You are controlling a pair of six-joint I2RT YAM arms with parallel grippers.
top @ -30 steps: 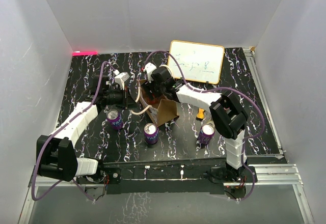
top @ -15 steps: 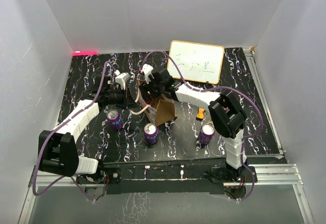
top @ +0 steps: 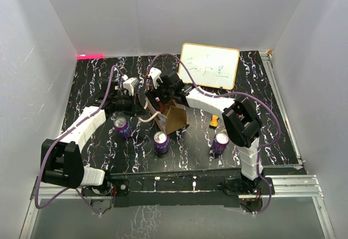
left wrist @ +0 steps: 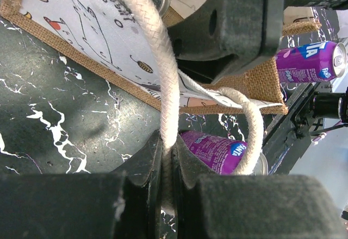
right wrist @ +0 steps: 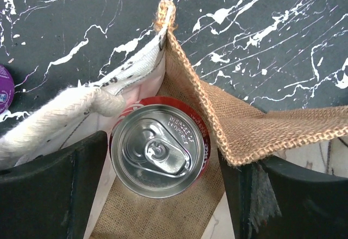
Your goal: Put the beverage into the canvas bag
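The canvas bag point(top: 175, 120) stands mid-table, tan burlap point(right wrist: 244, 125) with a whitish patterned side point(left wrist: 103, 32). A red beverage can point(right wrist: 159, 149) stands upright inside it, top showing. My right gripper point(right wrist: 163, 179) is open over the bag mouth, one finger on each side of the can, with small gaps. It sits above the bag's far edge in the top view point(top: 161, 99). My left gripper point(left wrist: 167, 157) is shut on the bag's cream rope handle point(left wrist: 157, 49) and holds it out to the left of the bag point(top: 142, 105).
Three purple Fanta cans stand near the front point(top: 122, 126), point(top: 161, 141), point(top: 220, 142); two show in the left wrist view point(left wrist: 217, 151), point(left wrist: 310, 61). A small orange object point(top: 215, 121) lies right of the bag. A whiteboard point(top: 209, 65) leans at the back.
My right gripper has drawn slightly back and left over the bag. The bag's brown side has shifted a little left. The left arm keeps hold of the handle.
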